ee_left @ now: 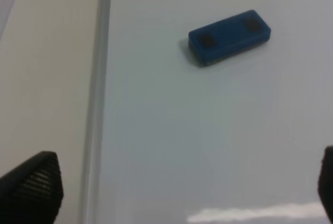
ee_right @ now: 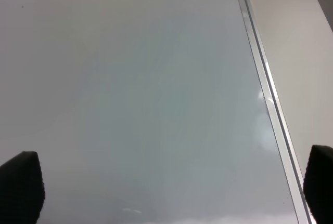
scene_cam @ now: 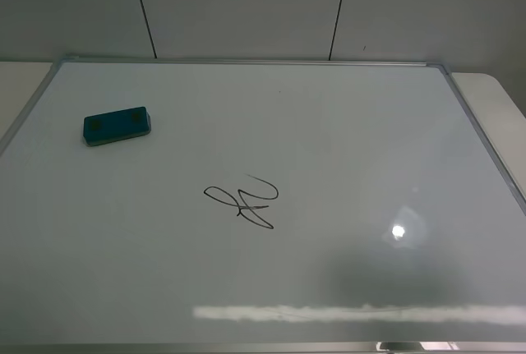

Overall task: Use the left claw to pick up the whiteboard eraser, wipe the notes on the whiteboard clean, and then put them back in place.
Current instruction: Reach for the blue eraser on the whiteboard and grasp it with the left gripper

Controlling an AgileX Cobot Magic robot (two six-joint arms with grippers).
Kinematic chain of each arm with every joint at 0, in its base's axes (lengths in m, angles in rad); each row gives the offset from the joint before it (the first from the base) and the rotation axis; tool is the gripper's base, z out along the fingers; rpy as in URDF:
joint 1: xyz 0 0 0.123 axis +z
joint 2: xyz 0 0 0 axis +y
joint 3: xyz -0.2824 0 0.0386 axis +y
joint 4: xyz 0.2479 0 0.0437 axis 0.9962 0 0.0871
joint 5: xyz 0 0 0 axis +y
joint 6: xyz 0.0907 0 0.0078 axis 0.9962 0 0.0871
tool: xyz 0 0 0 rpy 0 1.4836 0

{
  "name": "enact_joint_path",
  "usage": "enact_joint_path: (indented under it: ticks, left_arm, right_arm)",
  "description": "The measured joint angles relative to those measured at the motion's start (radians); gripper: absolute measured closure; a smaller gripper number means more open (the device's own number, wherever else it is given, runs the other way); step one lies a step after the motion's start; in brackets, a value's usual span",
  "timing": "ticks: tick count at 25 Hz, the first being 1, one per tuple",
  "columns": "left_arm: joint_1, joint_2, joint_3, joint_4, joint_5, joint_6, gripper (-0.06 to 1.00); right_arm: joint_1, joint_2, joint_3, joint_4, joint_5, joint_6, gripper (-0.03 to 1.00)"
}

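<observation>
In the exterior high view, the whiteboard eraser (scene_cam: 117, 125) is seen lying flat on the whiteboard (scene_cam: 353, 149), near its far left corner and well apart from the notes (scene_cam: 243, 200), which are drawn around the board's middle. No arm is shown here. The eraser is judged to be light, with a stiff plastic body and a soft felt underside. On the glossy board it is likely to slide if nudged, so it is best taken across its short width, on the two long sides, at mid-length.

In the left wrist view, the left end effector (ee_left: 179, 187) is shown released, its fingers (ee_left: 34, 187) spread wide with nothing between them. It is held above the board beside the silver frame (ee_left: 99, 104), past which the worktop (ee_left: 47, 68) is seen. The eraser (ee_left: 229, 37) lies ahead, not yet reached and slanted to the fingers, so a wrist turn is judged necessary.

In the right wrist view, the right end effector (ee_right: 170, 185) is likewise released and empty, held over bare board.
</observation>
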Motion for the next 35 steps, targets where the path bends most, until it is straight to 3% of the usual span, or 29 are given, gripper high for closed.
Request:
enact_joint_path:
  ticks: [3, 8, 11, 16, 25, 35]
  left_arm:
    - [0.000, 0.182, -0.029, -0.003, -0.059, 0.116, -0.05]
    - [0.000, 0.494, -0.160, -0.055, -0.106, 0.408, -0.05]
    - [0.000, 0.710, -0.283, -0.114, -0.071, 0.581, -0.05]
    - [0.000, 1.020, -0.458, -0.161, 0.033, 0.784, -0.05]
    - [0.000, 1.347, -0.643, -0.163, 0.035, 1.019, -0.05]
    - [0.001, 1.661, -0.820, -0.174, 0.004, 1.157, -0.05]
  right_arm:
    - [0.000, 0.000, 0.000, 0.000, 0.000, 0.000, -0.03]
    - [0.000, 0.000, 0.000, 0.000, 0.000, 0.000, -0.03]
    - [0.000, 0.000, 0.000, 0.000, 0.000, 0.000, -0.03]
    - [0.000, 0.000, 0.000, 0.000, 0.000, 0.000, -0.03]
    - [0.000, 0.000, 0.000, 0.000, 0.000, 0.000, -0.03]
    - [0.000, 0.000, 0.000, 0.000, 0.000, 0.000, -0.03]
